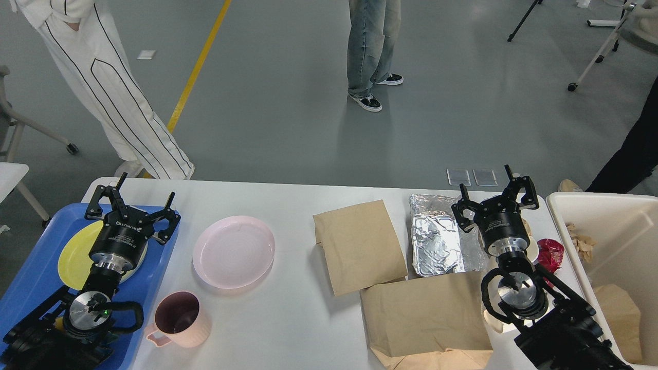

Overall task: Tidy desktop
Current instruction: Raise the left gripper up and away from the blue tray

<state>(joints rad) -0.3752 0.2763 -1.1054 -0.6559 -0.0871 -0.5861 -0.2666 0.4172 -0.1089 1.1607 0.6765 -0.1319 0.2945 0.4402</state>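
nearest me on the white bench (298,318) sit a matte pink mug (180,318), handle toward me, and a large creased brown paper bag (426,321) lying flat. a smaller brown bag (360,244) lies just beyond, its near edge meeting the large one, with a glossy pink plate (234,251) to its left and a crinkled foil tray (442,236) to its right. my left end effector (134,200) hovers open and empty over the yellow plate (77,254) in the blue plastic tray (31,277), which looks like the place for dishes. my right end effector (493,198) is spread open, holding nothing, beside the foil. the cream bin (611,216) at right holds scraps, probably for rubbish. a red crumpled wrapper (551,254) waits near it.
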